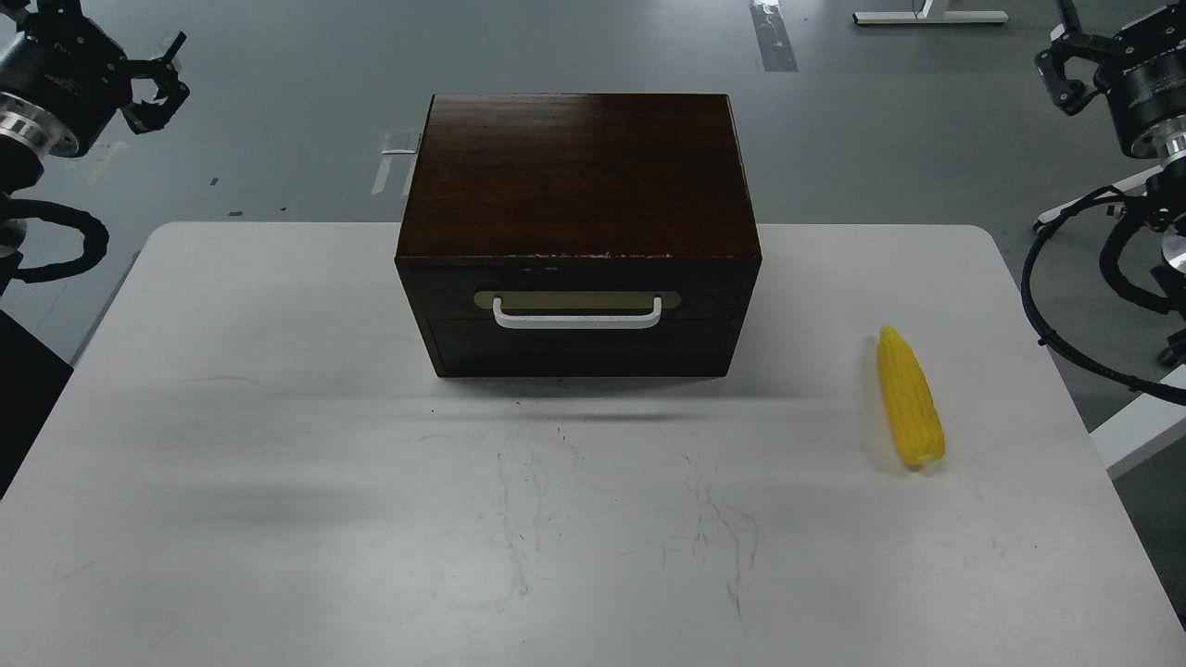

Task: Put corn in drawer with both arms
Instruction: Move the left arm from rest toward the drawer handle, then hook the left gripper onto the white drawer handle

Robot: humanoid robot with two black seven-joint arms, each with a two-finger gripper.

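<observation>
Nothing is done yet: the drawer is closed, the corn lies on the worktop at the right, and the left claw and right claw both hang open and empty, far away.

Robotics lab, bare grey taped floor, plain white table, equipment stand feet behind

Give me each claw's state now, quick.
Left claw: open, holding nothing, raised clear of the table.
Right claw: open, holding nothing; corn lies untouched on the table.
</observation>
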